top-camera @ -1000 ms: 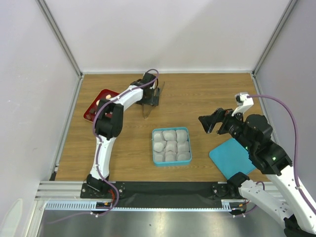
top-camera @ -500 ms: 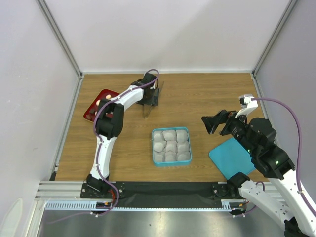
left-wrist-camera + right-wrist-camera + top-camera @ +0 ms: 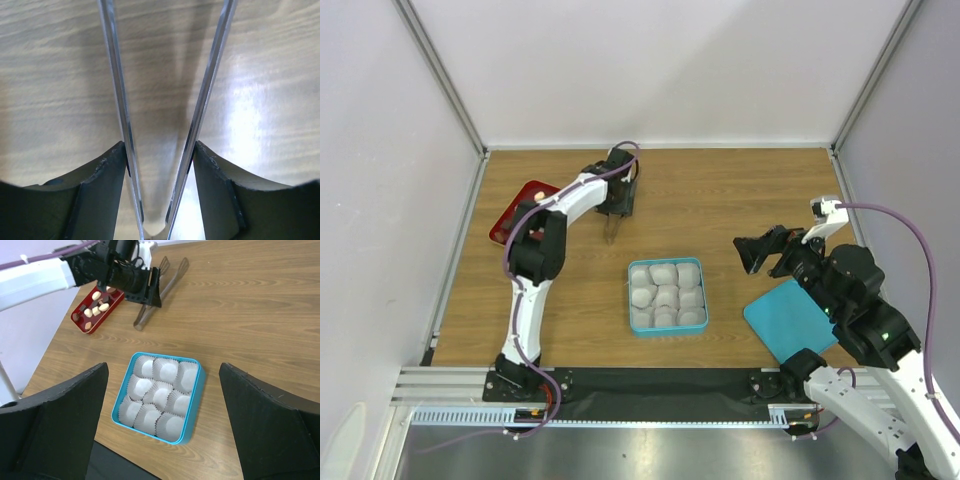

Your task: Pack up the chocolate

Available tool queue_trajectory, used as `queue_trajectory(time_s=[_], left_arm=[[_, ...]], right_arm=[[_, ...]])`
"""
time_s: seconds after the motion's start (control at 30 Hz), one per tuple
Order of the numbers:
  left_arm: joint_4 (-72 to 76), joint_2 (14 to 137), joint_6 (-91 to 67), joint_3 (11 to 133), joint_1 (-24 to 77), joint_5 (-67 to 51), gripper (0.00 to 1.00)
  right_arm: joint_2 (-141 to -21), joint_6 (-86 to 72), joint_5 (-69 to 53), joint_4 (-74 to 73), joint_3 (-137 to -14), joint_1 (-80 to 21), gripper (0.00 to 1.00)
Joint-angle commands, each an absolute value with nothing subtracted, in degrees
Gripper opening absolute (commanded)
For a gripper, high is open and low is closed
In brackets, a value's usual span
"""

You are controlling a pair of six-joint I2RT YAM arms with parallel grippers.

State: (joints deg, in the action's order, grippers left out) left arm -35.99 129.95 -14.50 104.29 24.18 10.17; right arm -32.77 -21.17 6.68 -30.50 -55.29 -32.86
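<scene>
The chocolate, several small dark brown and cream candies (image 3: 98, 306), lies in a red tray (image 3: 80, 319) at the far left; in the top view the left arm hides most of the tray (image 3: 510, 222). My left gripper (image 3: 619, 200) is partly open around thin metal tongs (image 3: 612, 230), just right of the tray. In the left wrist view both tong arms (image 3: 118, 100) run between my left gripper (image 3: 159, 165). My right gripper (image 3: 761, 250) is open and empty, held above the table right of the blue tin (image 3: 699, 268). In the right wrist view the right gripper (image 3: 162, 371) frames the tin (image 3: 196, 405).
The blue tin holds several empty white crinkled paper cups (image 3: 159, 394). A blue lid (image 3: 788, 318) lies at the near right, partly under the right arm. White walls and metal posts enclose the wooden table (image 3: 740, 190).
My right gripper has drifted a little to the right and nearer. My left gripper has turned slightly with the tongs.
</scene>
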Motion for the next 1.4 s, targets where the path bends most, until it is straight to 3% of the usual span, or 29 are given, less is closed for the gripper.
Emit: queue_trajectory(time_s=[0.0,0.57,0.83,1.37], left_arm=[[-38.7,121.6,-13.4,104.6,23.9,11.4,0.59],[-45.6,102.4,-13.0,94.4,24.2,6.7,0.52],[-49.4,95.2,-12.1,92.0,23.6,18.9,0.5],[-47.5,81.0,-12.1,78.2,8.5,19.0,0.5]], right_arm=[[-32.3,-23.0,7.2,-31.7,-57.1,-32.8,1.0],[-29.8,-26.7,5.4,-33.9,-55.5,-32.7,0.99],[-28.9,-26.3,6.1,-35.9,-54.5,-32.8,0.99],[-28.7,-26.2,3.9,-34.6,-53.5,-32.8,0.99]])
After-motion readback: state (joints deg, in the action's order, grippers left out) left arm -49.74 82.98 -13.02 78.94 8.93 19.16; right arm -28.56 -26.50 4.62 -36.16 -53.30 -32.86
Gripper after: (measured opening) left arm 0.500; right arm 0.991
